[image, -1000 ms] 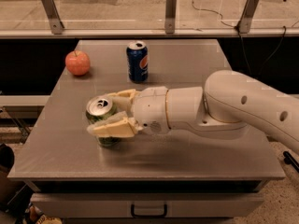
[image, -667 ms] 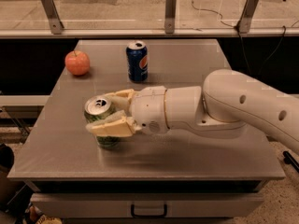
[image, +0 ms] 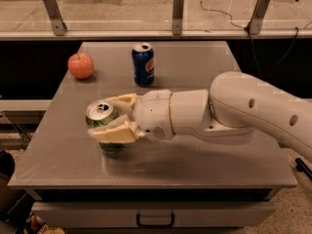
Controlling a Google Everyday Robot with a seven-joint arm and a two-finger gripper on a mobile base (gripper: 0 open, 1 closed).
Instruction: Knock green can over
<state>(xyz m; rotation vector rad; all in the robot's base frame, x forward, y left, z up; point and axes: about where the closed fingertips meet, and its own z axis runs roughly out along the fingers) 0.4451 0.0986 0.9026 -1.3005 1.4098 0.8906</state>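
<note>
At the far left of the table (image: pixel 53 165) sits an apple (image: pixel 80 66), well apart from the work; nearer the front, left of centre, the green can (image: pixel 100 113) stands on its base, long axis near vertical, silver top and pull-tab pointing up, perhaps leaning slightly; so the knock-over is not yet done. The gripper (image: pixel 102 119) reaches in from the right with one finger on each side of the can, apparently clasping it; tipping it onto its side remains. Behind stands the blue Pepsi can (image: pixel 143 65), upright; the white arm (image: pixel 253 111) stretches away rightward.

Claw (image: pixel 102 117) around near can (image: pixel 100 111) (table (image: pixel 219 165) front)
</note>
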